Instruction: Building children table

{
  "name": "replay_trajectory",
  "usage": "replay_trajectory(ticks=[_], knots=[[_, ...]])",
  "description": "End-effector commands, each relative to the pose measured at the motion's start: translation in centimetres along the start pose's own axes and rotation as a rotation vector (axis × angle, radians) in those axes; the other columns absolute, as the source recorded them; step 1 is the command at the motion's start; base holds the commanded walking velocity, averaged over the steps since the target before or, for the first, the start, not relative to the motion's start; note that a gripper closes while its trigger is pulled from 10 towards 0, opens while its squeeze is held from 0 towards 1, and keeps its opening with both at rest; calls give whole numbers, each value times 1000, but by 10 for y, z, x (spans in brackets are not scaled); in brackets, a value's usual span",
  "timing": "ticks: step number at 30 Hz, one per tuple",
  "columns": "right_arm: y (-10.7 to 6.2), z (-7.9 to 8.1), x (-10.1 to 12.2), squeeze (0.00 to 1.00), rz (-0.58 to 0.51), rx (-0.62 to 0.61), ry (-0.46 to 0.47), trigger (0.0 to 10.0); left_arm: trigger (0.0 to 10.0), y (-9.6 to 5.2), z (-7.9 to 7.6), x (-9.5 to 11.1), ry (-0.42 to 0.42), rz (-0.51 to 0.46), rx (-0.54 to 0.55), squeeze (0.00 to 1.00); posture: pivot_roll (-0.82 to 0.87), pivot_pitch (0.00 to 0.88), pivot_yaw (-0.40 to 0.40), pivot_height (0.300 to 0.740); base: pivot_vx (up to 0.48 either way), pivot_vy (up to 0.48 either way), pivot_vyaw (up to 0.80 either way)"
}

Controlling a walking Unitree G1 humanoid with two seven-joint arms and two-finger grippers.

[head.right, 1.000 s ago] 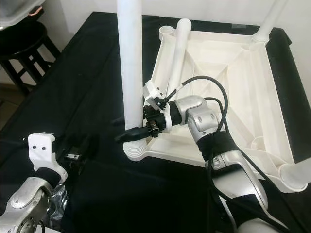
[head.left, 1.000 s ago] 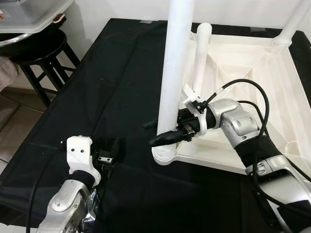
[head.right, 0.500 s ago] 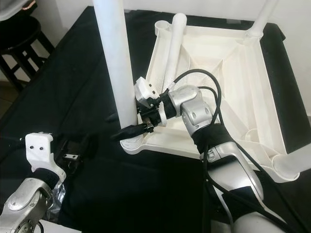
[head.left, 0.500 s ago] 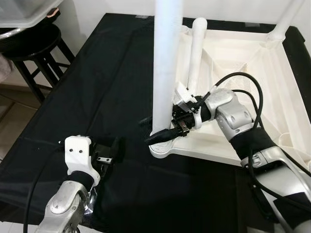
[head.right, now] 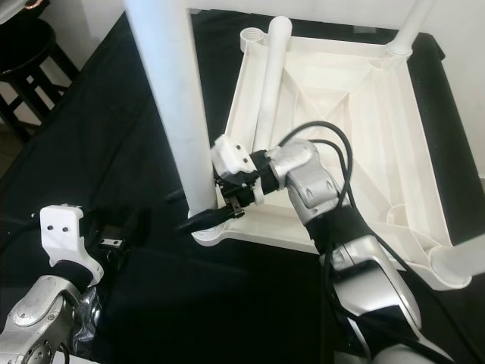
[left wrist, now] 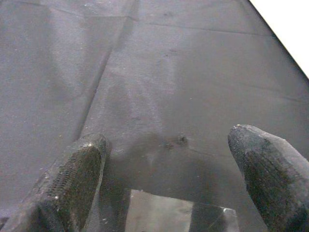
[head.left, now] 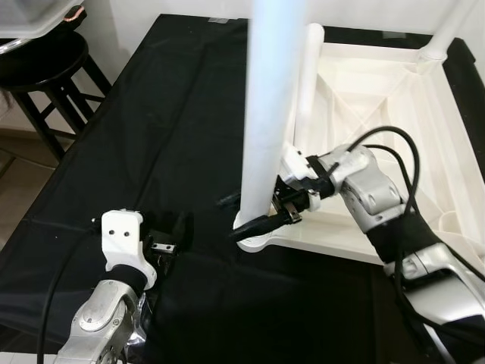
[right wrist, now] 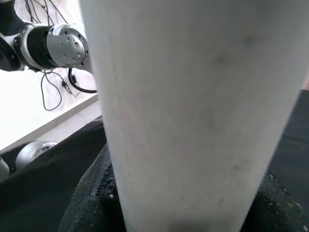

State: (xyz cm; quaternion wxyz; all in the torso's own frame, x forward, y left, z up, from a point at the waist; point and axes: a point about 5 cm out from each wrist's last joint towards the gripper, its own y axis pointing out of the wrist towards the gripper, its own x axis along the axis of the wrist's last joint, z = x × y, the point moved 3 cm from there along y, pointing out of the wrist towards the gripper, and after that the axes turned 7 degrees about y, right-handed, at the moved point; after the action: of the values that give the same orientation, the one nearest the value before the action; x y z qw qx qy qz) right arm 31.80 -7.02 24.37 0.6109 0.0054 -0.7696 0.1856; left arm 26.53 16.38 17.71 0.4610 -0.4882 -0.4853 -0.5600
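Nearest, at about seven o'clock in the head views, the left pincer [head.left: 168,236] is hovering low over the black cloth [head.left: 174,114] of the desk, its fingers [left wrist: 72,179] spread wide with nothing between them. Further in, toward the centre, the right pincer [head.left: 261,214] is closing around the base of a white table leg [head.left: 269,114], which is standing upright in the corner socket [head.left: 254,236] of the upturned white tabletop [head.left: 379,98]; the right wrist view is showing its black pads pressing the leg from both sides. Beyond that, at about twelve o'clock, a second leg [head.right: 267,76] is lying slanted inside the tabletop, and a third leg [head.right: 413,26] is rising from the far corner at one o'clock. A black stool [head.left: 45,72] is standing off the desk at ten o'clock. Judging from this, the leg may not be fully seated yet: if the grip is let go early or pushes sideways, the tall leg could be tipping out of the socket, or the light tabletop could be sliding on the cloth.
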Motion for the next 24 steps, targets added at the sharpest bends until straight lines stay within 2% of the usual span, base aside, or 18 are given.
replay_trajectory(ticks=[1, 2, 3, 5, 6, 7, 8, 10, 11, 12, 13, 14, 16, 17, 18, 24], knots=[[3, 14, -42, 0, 86, -2, 162, 10000, 10000, -2, 1, -5, 0, 29, 6, 0, 83, 358, -4, 740, 0, 0, 0], [3, 14, -42, 0, 86, -2, 162, 10000, 10000, -2, 1, -5, 0, 29, 6, 0, 83, 358, -4, 740, 0, 0, 0], [6, 19, -45, 0, 67, -52, 176, 10000, 10000, -2, 1, -5, -1, 27, 6, 0, 77, 355, -12, 740, 0, 0, 0], [6, 19, -45, 0, 67, -52, 176, 10000, 10000, -2, 1, -5, -1, 27, 6, 0, 77, 355, -12, 740, 0, 0, 0], [12, 22, -56, 0, 46, -224, 238, 10000, 10000, -1, 2, -4, 0, 23, 10, 0, 75, 352, -24, 740, 0, 0, 0], [18, 15, -74, 0, 81, -605, 298, 10000, 10000, 0, 4, -3, 4, 17, 15, 0, 81, 345, -30, 740, 0, 0, 0], [15, 32, -91, 0, 147, -924, 378, 10000, 10000, 1, 9, 0, 12, 6, 26, 0, 80, 339, -18, 740, 0, 0, 0], [15, 32, -91, 0, 147, -924, 378, 10000, 10000, 1, 9, 0, 12, 6, 26, 0, 80, 339, -18, 740, 0, 0, 0], [11, 49, -98, 0, 171, -1125, 454, 10000, 10000, 3, 15, 2, 20, -4, 34, 0, 57, 325, 7, 740, 0, 0, 0], [11, 49, -98, 0, 171, -1125, 454, 10000, 10000, 3, 15, 2, 20, -4, 34, 0, 57, 325, 7, 740, 0, 0, 0], [2, 52, -99, 0, 159, -1257, 498, 10000, 10000, 6, 20, 3, 26, -11, 37, 0, 42, 300, 21, 740, 0, 0, 0], [0, 51, -98, 0, 135, -1290, 521, 10000, 10000, 9, 22, 3, 30, -15, 38, 0, 45, 293, 23, 740, 0, 0, 0], [-8, 34, -97, 0, 100, -1329, 519, 10000, 10000, 19, 23, 8, 39, -38, 24, 0, 40, 268, 32, 740, 0, 0, 0], [-8, 34, -97, 0, 100, -1329, 519, 10000, 10000, 19, 23, 8, 39, -38, 24, 0, 40, 268, 32, 740, 0, 0, 0], [-11, 25, -96, 0, 85, -1348, 503, 10000, 10000, 27, 23, 15, 41, -66, 14, 0, 39, 253, 36, 740, 0, 0, 0], [-12, 22, -94, 0, 69, -1369, 494, 10000, 10000, 33, 24, 20, 42, -87, 3, 0, 41, 230, 44, 740, 0, 0, 0]])
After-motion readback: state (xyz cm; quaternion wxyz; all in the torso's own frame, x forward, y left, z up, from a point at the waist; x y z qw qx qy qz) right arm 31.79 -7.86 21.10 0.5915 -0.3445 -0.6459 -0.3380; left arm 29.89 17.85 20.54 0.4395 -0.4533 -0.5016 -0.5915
